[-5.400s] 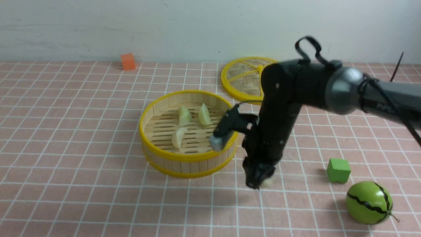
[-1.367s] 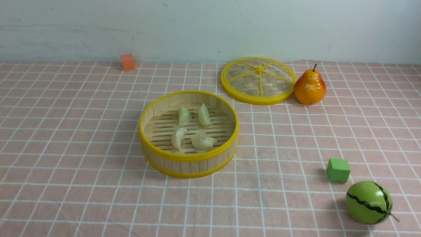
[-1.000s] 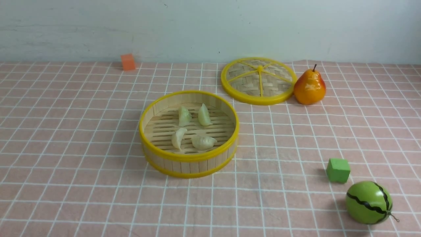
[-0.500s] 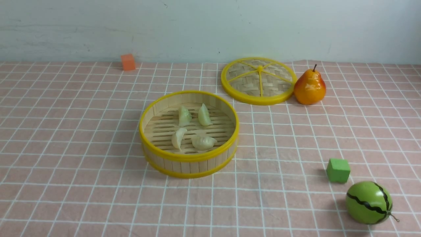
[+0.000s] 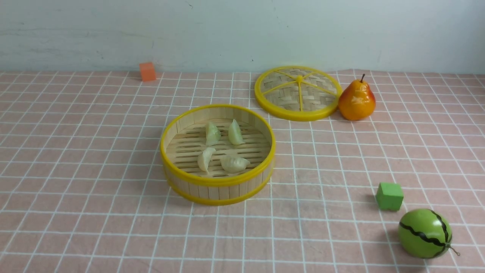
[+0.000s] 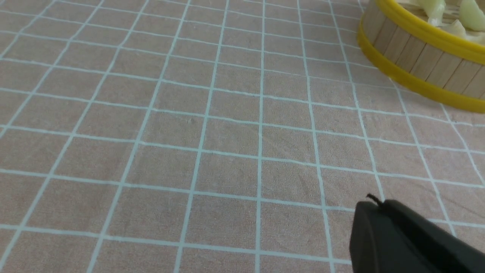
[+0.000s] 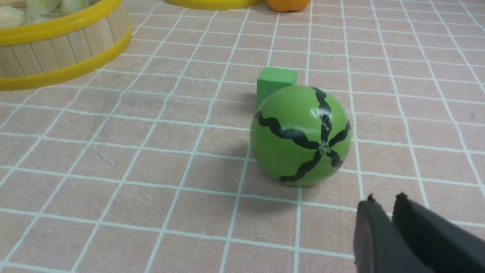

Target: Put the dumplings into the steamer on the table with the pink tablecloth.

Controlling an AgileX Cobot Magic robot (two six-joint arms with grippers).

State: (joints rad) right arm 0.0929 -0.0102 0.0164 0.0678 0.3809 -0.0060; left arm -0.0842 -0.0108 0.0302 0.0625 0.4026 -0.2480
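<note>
Near right: watermelon (image 5: 424, 233), green cube (image 5: 389, 195) just beyond.
Claws: left gripper (image 6: 373, 203) together; right gripper (image 7: 382, 203) nearly together, empty.
Surface: pink tablecloth (image 5: 94, 182), white grid, over table.
Centre: steamer (image 5: 217, 184); four dumplings (image 5: 235, 163) inside, long axes mixed.
Far: lid (image 5: 297, 92), pear (image 5: 356, 100), orange cube (image 5: 147, 71), pale wall (image 5: 242, 30).

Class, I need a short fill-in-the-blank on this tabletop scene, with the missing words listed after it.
1. The steamer holds ____ dumplings.
2. The woven lid lies beside the orange ____.
3. The green cube sits next to the toy ____.
4. The small cube near the wall is ____ in colour.

Missing words: four; pear; watermelon; orange
</note>
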